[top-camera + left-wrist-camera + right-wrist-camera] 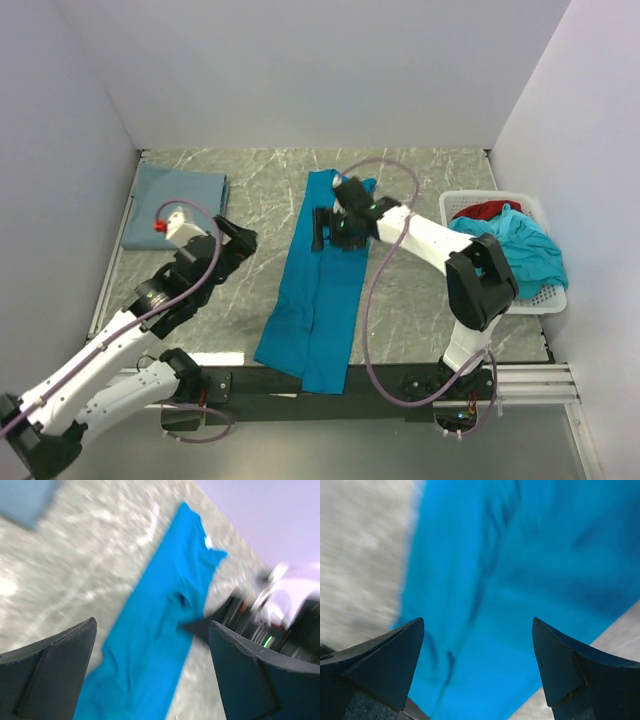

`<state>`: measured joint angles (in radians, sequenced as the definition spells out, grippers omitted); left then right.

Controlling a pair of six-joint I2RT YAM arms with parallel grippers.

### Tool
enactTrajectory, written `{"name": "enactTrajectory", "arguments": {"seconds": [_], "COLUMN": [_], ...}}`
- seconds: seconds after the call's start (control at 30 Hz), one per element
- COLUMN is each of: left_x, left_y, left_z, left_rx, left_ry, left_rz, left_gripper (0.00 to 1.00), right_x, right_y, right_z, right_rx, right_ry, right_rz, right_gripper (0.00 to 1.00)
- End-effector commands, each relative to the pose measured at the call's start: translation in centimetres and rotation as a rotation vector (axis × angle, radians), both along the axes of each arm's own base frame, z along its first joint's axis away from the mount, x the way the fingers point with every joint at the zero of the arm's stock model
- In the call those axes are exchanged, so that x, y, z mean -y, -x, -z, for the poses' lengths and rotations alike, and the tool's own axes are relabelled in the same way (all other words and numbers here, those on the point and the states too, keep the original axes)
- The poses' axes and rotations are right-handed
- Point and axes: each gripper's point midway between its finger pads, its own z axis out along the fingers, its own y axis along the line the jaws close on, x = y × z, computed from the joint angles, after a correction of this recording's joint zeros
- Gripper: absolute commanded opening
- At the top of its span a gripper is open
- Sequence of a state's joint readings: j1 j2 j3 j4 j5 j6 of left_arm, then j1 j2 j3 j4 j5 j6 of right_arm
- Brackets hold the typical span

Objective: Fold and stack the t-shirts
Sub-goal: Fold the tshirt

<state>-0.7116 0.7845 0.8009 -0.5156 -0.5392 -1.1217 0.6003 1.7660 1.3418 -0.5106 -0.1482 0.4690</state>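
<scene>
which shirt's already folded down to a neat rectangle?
The grey-blue t-shirt at far left: a flat compact rectangle. The middle teal t-shirt is only a long strip; the other teal shirt and red shirt lie crumpled in the basket.

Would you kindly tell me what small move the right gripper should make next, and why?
Probably lower the open right gripper onto the far end of the teal t-shirt and close: it hovers above that long folded strip, holding nothing.
</scene>
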Motion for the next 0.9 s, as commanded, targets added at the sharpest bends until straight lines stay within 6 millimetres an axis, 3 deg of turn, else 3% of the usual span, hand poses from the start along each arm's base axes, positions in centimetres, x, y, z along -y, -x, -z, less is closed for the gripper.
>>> {"name": "enactTrajectory", "arguments": {"seconds": [0.0,0.03,0.13,0.4,0.7,0.87], "left_x": [-1.6,-2.4,-2.4,0.2,2.4,3.8], "left_y": [-1.1,-1.5,-2.2,-2.9,-1.6,-0.7], "left_z": [0.9,1.7,2.8,4.6,6.9,8.1], "left_rx": [0.02,-0.016,-0.054,-0.039,-0.083,-0.103], "left_ry": [-0.053,-0.062,-0.088,-0.043,0.009,0.043], "left_rz": [-0.023,-0.057,-0.029,0.148,0.307,0.399], "left_gripper": [0.99,0.99,0.99,1.0,0.99,1.0], "right_x": [0.5,0.5,0.7,1.8,5.0,7.4], "right_y": [1.3,2.1,2.5,1.5,-2.7,-7.1], "right_z": [2.9,3.8,5.2,8.3,9.7,9.4], "right_rx": [-0.044,-0.059,-0.072,-0.128,-0.137,-0.114], "right_ry": [0.035,0.059,0.108,0.234,0.309,0.331], "right_rz": [0.11,0.112,0.126,0.169,0.2,0.213], "right_gripper": [0.95,0.95,0.95,0.94,0.95,0.95]}}
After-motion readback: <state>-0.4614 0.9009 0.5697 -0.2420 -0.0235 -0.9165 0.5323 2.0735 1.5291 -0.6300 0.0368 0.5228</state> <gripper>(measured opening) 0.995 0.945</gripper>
